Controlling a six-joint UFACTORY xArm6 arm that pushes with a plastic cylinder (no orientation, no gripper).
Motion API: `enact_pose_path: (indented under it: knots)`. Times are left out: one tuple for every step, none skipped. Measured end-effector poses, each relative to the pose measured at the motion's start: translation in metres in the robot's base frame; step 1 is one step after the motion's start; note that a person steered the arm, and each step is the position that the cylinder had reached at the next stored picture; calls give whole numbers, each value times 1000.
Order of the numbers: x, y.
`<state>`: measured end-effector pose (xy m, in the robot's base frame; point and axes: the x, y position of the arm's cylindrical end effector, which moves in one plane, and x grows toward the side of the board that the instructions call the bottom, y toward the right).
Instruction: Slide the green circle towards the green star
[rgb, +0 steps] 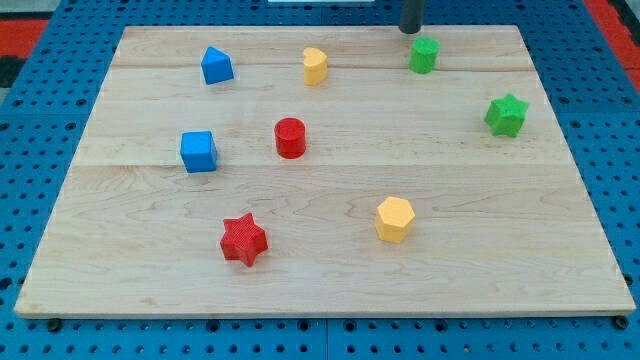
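The green circle stands near the view's top, right of centre, on the wooden board. The green star lies to its lower right, near the board's right edge. My tip is at the board's top edge, just above and slightly left of the green circle, close to it with a small gap.
A yellow block and a blue block sit along the top. A red cylinder and a blue cube are mid-left. A red star and a yellow hexagon lie lower down.
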<state>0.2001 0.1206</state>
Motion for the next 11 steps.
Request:
enact_pose_path:
  knots:
    - [13,-5]
    - [20,-5]
    - [27,-5]
    - [44,-5]
    - [51,-4]
    - [52,5]
    - [52,16]
    - [62,20]
    - [72,20]
    - [71,29]
    - [69,40]
